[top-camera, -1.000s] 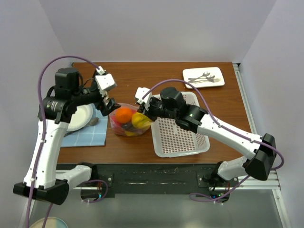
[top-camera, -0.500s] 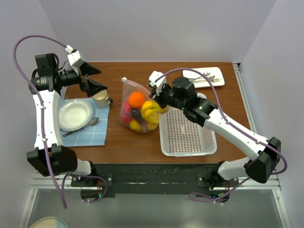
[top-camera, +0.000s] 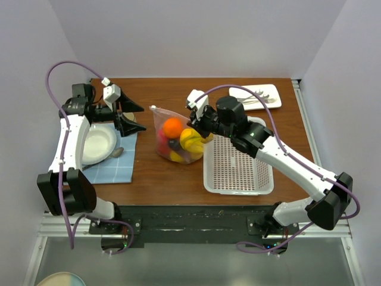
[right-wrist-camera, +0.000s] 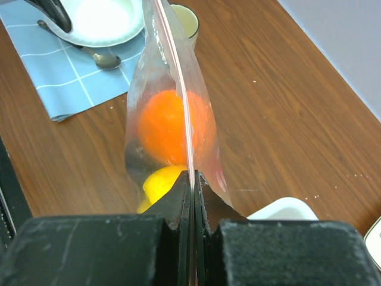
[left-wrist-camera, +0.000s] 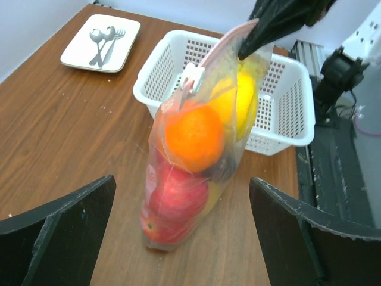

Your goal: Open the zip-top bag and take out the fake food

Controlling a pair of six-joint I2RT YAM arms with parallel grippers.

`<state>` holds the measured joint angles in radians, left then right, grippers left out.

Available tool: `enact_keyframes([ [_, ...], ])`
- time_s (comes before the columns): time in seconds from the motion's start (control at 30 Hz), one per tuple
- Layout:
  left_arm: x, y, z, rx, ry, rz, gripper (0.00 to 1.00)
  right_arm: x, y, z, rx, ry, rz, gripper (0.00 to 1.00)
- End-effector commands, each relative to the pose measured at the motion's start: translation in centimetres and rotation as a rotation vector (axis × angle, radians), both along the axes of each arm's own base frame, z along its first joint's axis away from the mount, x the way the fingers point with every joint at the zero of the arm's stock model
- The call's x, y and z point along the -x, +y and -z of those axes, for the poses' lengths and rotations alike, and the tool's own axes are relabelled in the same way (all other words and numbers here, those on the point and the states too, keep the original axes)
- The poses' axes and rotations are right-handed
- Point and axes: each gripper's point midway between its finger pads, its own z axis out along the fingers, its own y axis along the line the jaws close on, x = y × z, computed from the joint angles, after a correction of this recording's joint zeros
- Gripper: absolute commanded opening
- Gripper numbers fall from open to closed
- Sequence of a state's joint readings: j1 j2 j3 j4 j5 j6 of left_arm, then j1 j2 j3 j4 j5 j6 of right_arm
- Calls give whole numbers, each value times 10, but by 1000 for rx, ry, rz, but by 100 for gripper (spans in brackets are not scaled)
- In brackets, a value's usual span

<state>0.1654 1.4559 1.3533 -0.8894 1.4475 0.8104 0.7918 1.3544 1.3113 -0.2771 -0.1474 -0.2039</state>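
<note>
Right wrist view shows the right jaws pinching the zip edge of the zip-top bag (right-wrist-camera: 178, 119), which stands on the bench (left-wrist-camera: 71, 131) near one basket (left-wrist-camera: 280, 137). Left jaws are spread wide, apart from it. The fake food (top-camera: 178, 140) inside: one orange (left-wrist-camera: 194, 136), two red fruits, a dark piece, and yellow pieces (left-wrist-camera: 238, 101) partly hidden, uncountable.

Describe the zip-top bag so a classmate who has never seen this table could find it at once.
On the brown wooden table, find the white perforated basket on the right half. Just left of it, before the blue cloth, stands the zip-top bag, its top edge pinched by the right gripper. It alone is clear plastic, with an orange ball and other bright fruit showing through.
</note>
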Motion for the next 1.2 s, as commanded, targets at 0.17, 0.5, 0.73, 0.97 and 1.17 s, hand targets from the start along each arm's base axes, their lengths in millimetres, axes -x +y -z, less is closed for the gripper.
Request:
enact_keyframes([
  [0.17,27,-38,-22,213,-166,198,100,6,8,-57,-137,-67,-31,0],
  [0.5,20,-45,-49,206,-246,210,97,8,17,-61,-175,-48,-60,0],
  [0.73,12,-50,-52,212,-231,233,87,9,20,-59,-189,-32,-71,0],
  [0.97,7,-55,-53,217,-188,252,29,10,24,-56,-213,-13,-78,0],
  [1.17,6,-55,-65,215,-200,257,30,15,28,-41,-214,26,-96,0],
])
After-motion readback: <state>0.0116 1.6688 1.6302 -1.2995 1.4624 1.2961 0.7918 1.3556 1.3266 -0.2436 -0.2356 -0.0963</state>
